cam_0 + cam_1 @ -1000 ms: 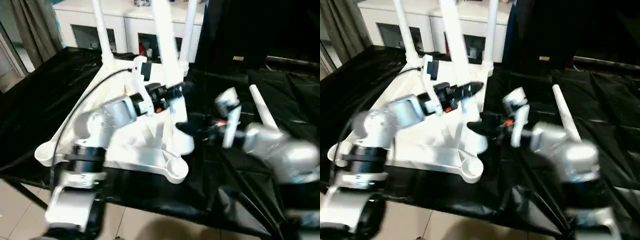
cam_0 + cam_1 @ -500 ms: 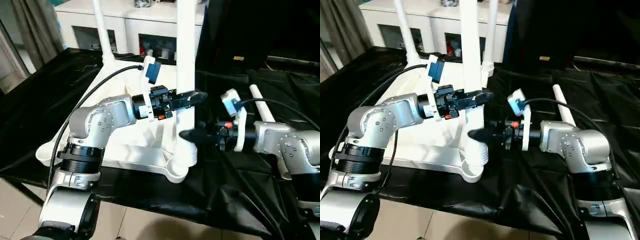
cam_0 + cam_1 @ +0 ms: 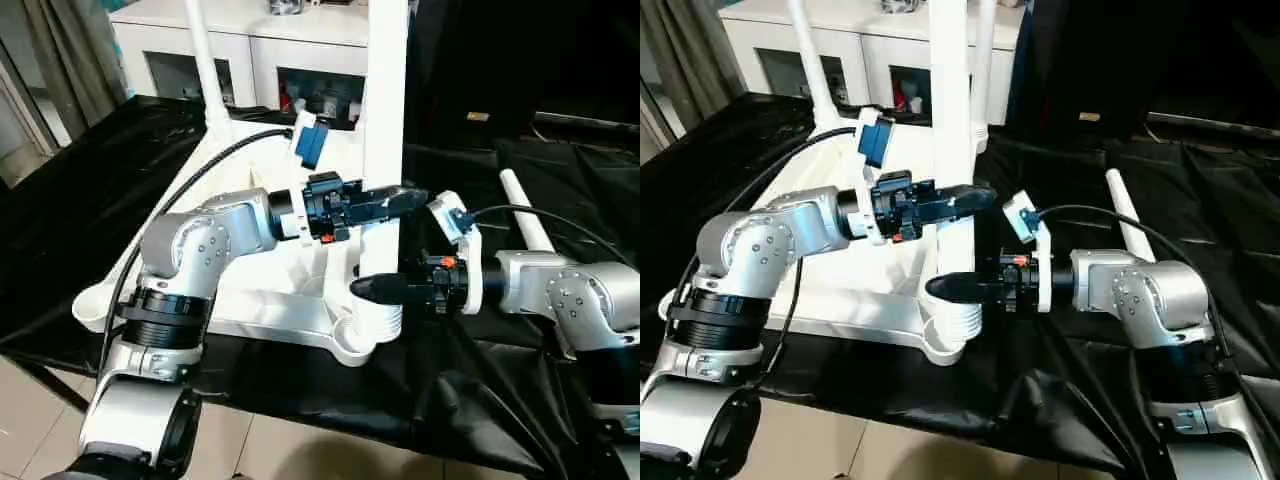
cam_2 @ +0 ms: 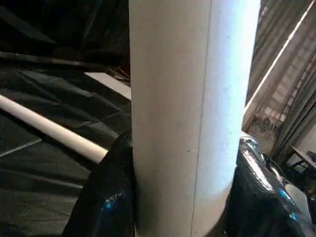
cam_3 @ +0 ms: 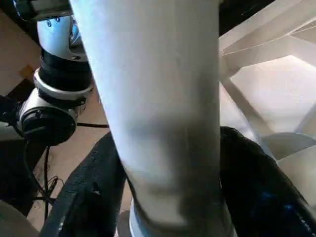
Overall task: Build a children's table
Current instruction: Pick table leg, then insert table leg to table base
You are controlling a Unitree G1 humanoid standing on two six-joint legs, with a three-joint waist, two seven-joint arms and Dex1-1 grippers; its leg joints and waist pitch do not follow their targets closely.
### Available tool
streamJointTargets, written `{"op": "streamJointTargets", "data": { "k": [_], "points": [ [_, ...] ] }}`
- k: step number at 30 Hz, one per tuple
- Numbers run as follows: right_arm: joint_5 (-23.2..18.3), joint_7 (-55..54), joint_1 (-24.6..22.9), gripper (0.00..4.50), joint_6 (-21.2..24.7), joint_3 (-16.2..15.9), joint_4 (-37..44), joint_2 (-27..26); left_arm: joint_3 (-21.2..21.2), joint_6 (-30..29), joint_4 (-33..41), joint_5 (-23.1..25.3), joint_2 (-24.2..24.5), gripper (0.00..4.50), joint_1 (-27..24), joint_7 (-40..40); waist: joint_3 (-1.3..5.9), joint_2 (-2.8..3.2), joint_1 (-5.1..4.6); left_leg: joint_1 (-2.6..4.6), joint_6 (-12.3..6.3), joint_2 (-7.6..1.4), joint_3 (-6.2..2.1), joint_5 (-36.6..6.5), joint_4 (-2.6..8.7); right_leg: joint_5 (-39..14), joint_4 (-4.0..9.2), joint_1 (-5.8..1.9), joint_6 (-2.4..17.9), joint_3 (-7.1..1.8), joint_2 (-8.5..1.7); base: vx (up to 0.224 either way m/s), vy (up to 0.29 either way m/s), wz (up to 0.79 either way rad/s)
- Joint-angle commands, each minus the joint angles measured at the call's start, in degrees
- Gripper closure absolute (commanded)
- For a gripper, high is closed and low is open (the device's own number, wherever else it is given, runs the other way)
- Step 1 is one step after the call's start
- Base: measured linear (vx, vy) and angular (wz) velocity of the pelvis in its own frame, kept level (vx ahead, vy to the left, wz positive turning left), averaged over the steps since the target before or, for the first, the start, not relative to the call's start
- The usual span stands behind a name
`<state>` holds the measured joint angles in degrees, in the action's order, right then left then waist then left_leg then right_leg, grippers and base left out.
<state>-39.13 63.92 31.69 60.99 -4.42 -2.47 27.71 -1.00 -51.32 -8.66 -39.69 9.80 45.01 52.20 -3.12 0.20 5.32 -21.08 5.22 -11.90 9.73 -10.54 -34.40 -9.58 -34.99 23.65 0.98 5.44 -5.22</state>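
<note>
The children's table lies upside down on the black cloth, its white tabletop [image 3: 260, 300] showing the ribbed underside. Two legs [image 3: 805, 50] [image 3: 983, 60] stand upright at its far corners. A third leg [image 3: 385, 100] stands upright over the near right corner socket [image 3: 350, 345], its ribbed foot [image 3: 378, 320] at the socket. My left gripper [image 3: 395, 198] is shut on this leg at mid height, fingers [image 4: 106, 197] pressed on both sides. Lower down, my right gripper [image 3: 385, 290] is shut on the same leg, its fingers [image 5: 252, 187] flanking it. Another leg [image 3: 525, 215] lies loose on the cloth at the right.
A white cabinet [image 3: 250, 50] with glass doors stands behind the work table. A curtain [image 3: 60, 60] hangs at the back left. The black cloth [image 3: 520, 380] drapes over the table's front edge, with beige floor [image 3: 300, 450] below.
The held leg has swung from tilted to upright and its foot has come over the near right corner socket. My right gripper moved in and closed on the leg's lower part.
</note>
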Motion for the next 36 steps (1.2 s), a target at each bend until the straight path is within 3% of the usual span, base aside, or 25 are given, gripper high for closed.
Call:
{"op": "streamJointTargets", "data": {
  "k": [1,2,9,10,16,19,20,22,23,25,27,30,31,32,33,34,35,36],
  "points": [
    [0.0,-0.2,0.4,2.03,-1.0,-0.1,-0.1,0.5,-1.4,-0.5,1.7,-0.8,-0.3,2.62,0.2,1.3,4.35,-0.33,0.32,0.04,-1.77,-0.55,0.18,-6.7,3.42,-12.7,4.21,-4.21,10.2,-2.46,-2.45,0.0,0.0,0.0],
    [0.0,0.0,0.3,2.1,-1.3,-0.1,0.0,0.6,-1.5,-0.5,1.6,-0.8,-0.2,2.62,0.2,1.4,4.37,-0.04,0.39,0.08,-1.72,-0.57,0.15,-6.6,3.4,-12.4,4.19,-4.15,10.3,-2.47,-2.46,0.0,0.0,0.0],
    [-0.2,0.8,-0.2,2.4,-2.2,-0.1,0.5,0.6,-1.7,-0.5,1.5,-0.7,-0.2,2.62,0.3,1.7,4.42,-0.21,0.32,0.05,-2.0,-0.57,0.17,-6.4,3.35,-10.5,4.0,-4.24,11.2,-2.47,-2.39,0.0,0.0,0.0],
    [-0.1,0.9,-0.3,2.43,-2.4,-0.1,0.5,0.5,-1.7,-0.5,1.4,-0.6,-0.3,2.27,0.3,1.4,4.42,-0.2,0.31,0.05,-2.01,-0.6,0.13,-6.4,3.38,-10.5,3.95,-4.26,11.2,-2.47,-2.39,0.0,0.0,0.0],
    [0.0,-0.3,-1.9,2.51,-4.8,0.9,1.1,-0.7,1.7,0.8,-0.6,-0.6,-2.4,1.71,0.9,-3.7,4.39,-0.24,0.36,0.02,-2.0,-0.58,0.2,-6.7,3.32,-11.5,4.18,-4.25,10.9,-2.47,-2.41,0.0,0.0,0.0],
    [-0.2,-4.3,-3.1,2.54,-8.5,4.8,1.2,-4.0,5.5,10.2,0.6,-0.4,-4.7,1.46,-0.2,-4.9,4.42,-0.32,0.32,-0.29,-2.08,-0.45,0.2,-6.7,3.26,-11.6,4.33,-4.37,10.8,-2.38,-2.57,0.0,0.0,0.0],
    [-0.5,-7.8,-3.4,2.55,-10.4,7.6,0.7,-6.5,8.9,14.9,1.8,-1.4,-7.2,1.46,-0.6,-7.6,4.51,-0.37,0.31,-0.28,-2.05,-0.52,0.09,-6.3,3.34,-11.5,4.37,-4.39,10.6,-2.32,-2.56,0.0,0.0,0.0],
    [-0.5,-9.3,-3.5,2.56,-11.5,8.7,0.5,-7.6,10.9,15.8,2.4,-2.9,-8.6,1.47,-0.6,-9.0,4.55,-0.36,0.21,-0.14,-1.68,-0.59,0.11,-6.6,3.29,-11.7,4.23,-4.37,10.7,-2.31,-2.63,0.0,0.0,0.0],
    [-0.5,-12.1,-3.7,2.56,-13.6,10.4,0.2,-9.5,12.9,17.2,3.5,-4.5,-9.8,1.47,-1.0,-9.8,4.47,-0.66,0.16,-0.14,-1.9,-0.61,0.19,-6.7,3.33,-11.7,4.3,-4.27,10.9,-2.35,-2.58,0.0,0.0,0.0],
    [0.3,-15.4,-4.1,2.56,-16.3,11.7,0.0,-11.4,13.1,17.6,4.8,-4.8,-9.5,1.47,-1.9,-8.7,4.44,-0.46,0.21,-0.1,-2.06,-0.6,0.2,-6.6,3.41,-12.3,4.28,-4.13,10.5,-2.32,-2.54,0.0,0.0,0.0],
    [2.4,-19.3,-4.5,2.57,-20.0,12.3,-0.4,-13.1,10.8,16.7,6.6,-3.2,-7.0,1.47,-3.5,-5.9,4.35,-0.57,-0.05,0.0,-1.91,-0.63,0.21,-6.6,3.63,-13.7,4.4,-3.87,9.2,-2.33,-2.46,0.0,0.0,0.0],
    [4.9,-21.8,-4.7,2.57,-22.8,12.1,-0.7,-13.9,7.7,16.7,8.1,-0.5,-4.3,1.47,-5.0,-3.3,4.31,-0.16,-0.13,0.32,-1.54,-0.79,0.15,-6.4,3.74,-13.6,4.29,-3.57,8.5,-2.48,-2.36,0.0,0.0,0.0],
    [11.2,-24.9,-5.5,2.57,-27.9,9.6,-1.6,-13.3,-3.2,21.3,9.4,10.4,4.1,1.47,-8.3,1.9,4.28,-0.56,-0.3,0.23,-1.39,-0.73,0.13,-6.7,3.88,-13.7,4.33,-3.68,7.7,-2.45,-2.22,0.0,0.0,0.0],
    [13.9,-26.2,-5.8,2.57,-30.0,8.5,-2.0,-12.9,-8.0,23.6,9.3,15.3,7.9,1.47,-9.7,4.1,4.05,-0.18,-0.44,0.33,-1.06,-0.89,0.01,-7.6,4.16,-15.7,4.32,-3.36,5.9,-2.59,-2.17,0.0,0.0,0.0],
    [15.1,-27.0,-6.1,2.57,-31.0,8.2,-2.3,-12.9,-11.4,25.4,8.9,19.3,10.8,1.47,-10.6,5.0,4.12,-0.08,-0.36,0.34,-0.5,-0.86,-0.26,-7.4,4.24,-15.9,4.12,-3.46,5.4,-2.54,-2.3,0.0,0.0,0.0],
    [15.8,-27.5,-6.2,2.57,-31.6,8.0,-2.5,-12.8,-13.2,26.6,8.5,21.5,12.3,1.47,-11.1,5.5,4.06,0.08,-0.58,0.61,0.18,-0.78,-0.01,-8.0,4.23,-16.5,4.33,-3.29,4.9,-2.74,-2.28,0.0,0.0,0.0],
    [17.9,-29.4,-6.6,2.57,-33.6,7.6,-2.9,-12.7,-17.7,30.0,7.6,27.2,16.4,1.47,-12.7,6.8,4.06,0.04,-0.66,0.53,0.41,-0.8,-0.02,-8.2,4.3,-16.1,4.33,-3.37,4.8,-2.86,-2.35,0.0,0.0,0.0],
    [18.0,-29.5,-6.6,2.57,-33.7,7.5,-2.9,-12.7,-17.9,30.2,7.6,27.4,16.6,1.47,-12.7,6.9,4.08,0.2,-0.66,0.57,0.71,-0.79,0.02,-8.3,4.27,-15.8,4.21,-3.35,4.9,-2.89,-2.36,0.0,0.0,0.0]
  ]
}}
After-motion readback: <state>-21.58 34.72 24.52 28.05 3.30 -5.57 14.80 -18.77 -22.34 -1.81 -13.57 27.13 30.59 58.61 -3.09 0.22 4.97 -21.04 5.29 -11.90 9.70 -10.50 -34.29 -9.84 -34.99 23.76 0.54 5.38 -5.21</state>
